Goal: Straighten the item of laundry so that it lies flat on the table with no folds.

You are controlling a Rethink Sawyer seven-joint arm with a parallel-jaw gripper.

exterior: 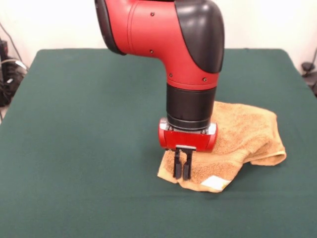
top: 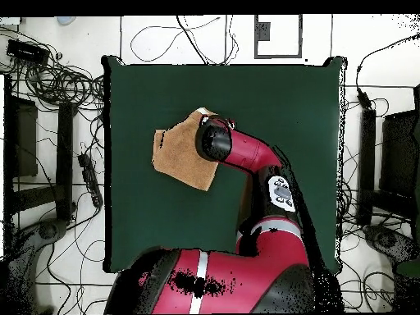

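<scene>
Nearest the front camera lies a wide stretch of bare green bench (exterior: 74, 148). On it, toward the near right part in the front view, sits the towel (exterior: 242, 134), orange-tan terry, bunched rather than flat.

The towel's near corner holds a small white tag (exterior: 215, 182), lying face up just at the cloth's near edge. Left of the tag, the gripper (exterior: 182, 171) points straight down onto the towel's near-left corner. Its two black fingers (exterior: 177, 166) stand close together, with only a thin slit between them, and their tips reach the cloth; whether any cloth is pinched between them cannot be told.

To the right of the tag, a rolled fold runs along the towel's near-right side and ends in a rounded lobe at the right. Behind the gripper, the towel rises in soft humps, and its far part is hidden in part by the red wrist.

The arm (exterior: 168, 34) comes down over the towel from above, red with a black cuff. In the overhead view, the towel (top: 180, 160) lies left of the bench's middle, with the arm's end covering its right edge. Beyond the bench, cables lie on the floor.
</scene>
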